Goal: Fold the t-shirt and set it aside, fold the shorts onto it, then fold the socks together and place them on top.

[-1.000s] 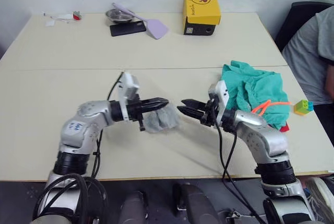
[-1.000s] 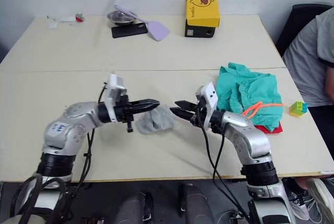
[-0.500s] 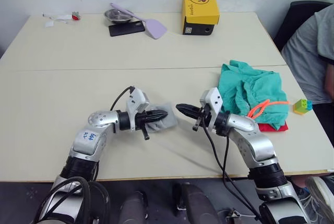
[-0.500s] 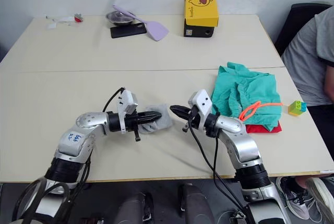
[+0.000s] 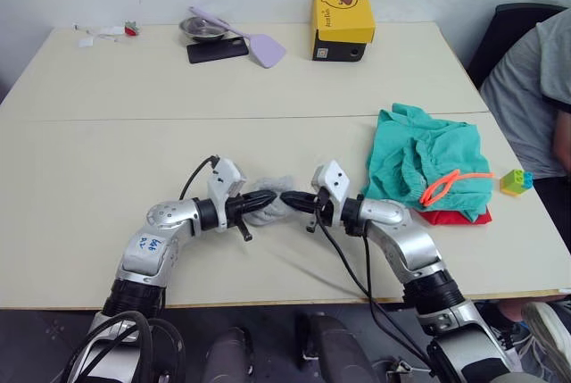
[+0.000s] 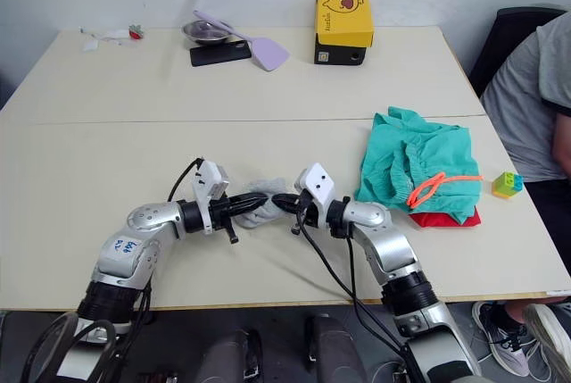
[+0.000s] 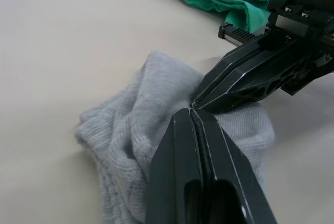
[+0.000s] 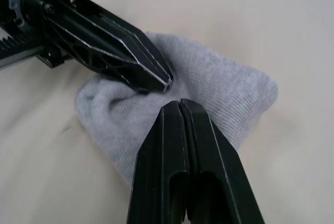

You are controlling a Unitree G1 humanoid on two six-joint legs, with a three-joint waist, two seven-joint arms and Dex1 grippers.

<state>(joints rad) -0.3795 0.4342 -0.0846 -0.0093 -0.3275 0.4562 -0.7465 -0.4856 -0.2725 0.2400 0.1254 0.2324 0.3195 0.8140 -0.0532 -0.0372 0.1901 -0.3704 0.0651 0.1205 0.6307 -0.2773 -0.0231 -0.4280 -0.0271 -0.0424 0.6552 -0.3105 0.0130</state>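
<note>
The socks [image 7: 135, 130] are a soft, limp, light knit bundle; likely to sag and unroll if lifted by one loose edge, and not slippery or fragile. Best hold is probably a pinch through the thick middle of the bundle, or across both layers at the folded edge, so both socks come up together.

Look: light grey ribbed knit, crumpled into a small rumpled lump, much smaller than the garments. They lie on the cream worktop [image 5: 107, 151] near its front edge, centre, between the two arms and well apart from the clothes pile.

Left tool [image 7: 191, 110]: fingers pressed together, tip resting on the socks; no fabric visibly caught between them, so closed on nothing as far as I can judge. Right tool [image 8: 179, 101]: fingers also together, tip on the socks from the opposite side. The two tips meet nearly nose to nose over the bundle.

The shorts [image 5: 428, 160], teal-green with an orange drawstring loop, sit loosely folded on the right side of the worktop, on top of the t-shirt [image 5: 459, 217], of which a red edge shows beneath. Judgement: both garments done, socks step in hand, placing on the pile not yet done.
</note>
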